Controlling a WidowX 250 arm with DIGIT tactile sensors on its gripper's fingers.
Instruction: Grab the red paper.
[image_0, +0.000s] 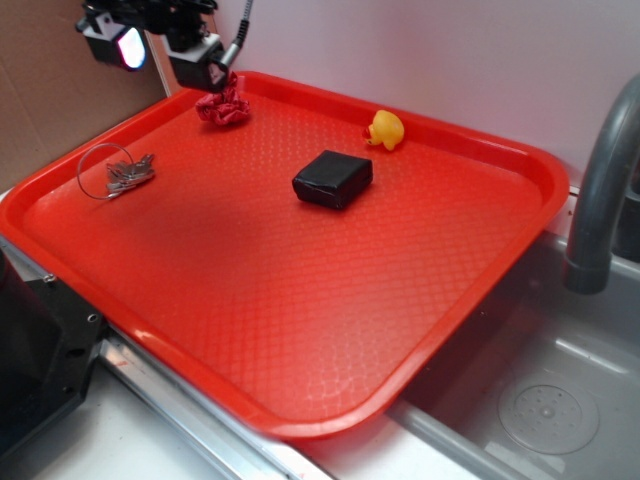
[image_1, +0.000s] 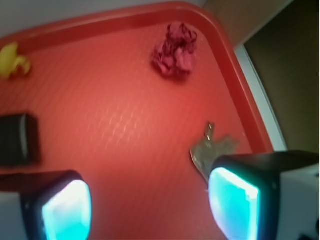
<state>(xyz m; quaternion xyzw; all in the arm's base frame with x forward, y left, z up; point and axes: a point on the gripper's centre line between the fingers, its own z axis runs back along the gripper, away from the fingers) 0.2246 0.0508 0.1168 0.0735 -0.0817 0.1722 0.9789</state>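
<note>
Your pincer (image_1: 150, 205) stood open, holding nothing, its two lit pads (image_1: 67, 210) apart above the red tray (image_0: 300, 330). You had the red paper (image_0: 225, 105) lying in the tray's far left corner, near the rim, clear of the pads. The keys (image_0: 125, 175), black block (image_0: 333, 178) and yellow duck (image_0: 385, 130) sat elsewhere on the tray.

One tray (image_0: 480, 290) holds one red paper (image_0: 224, 106), one black block (image_0: 332, 179), one duck (image_0: 385, 130), one key bunch (image_0: 128, 174).
</note>
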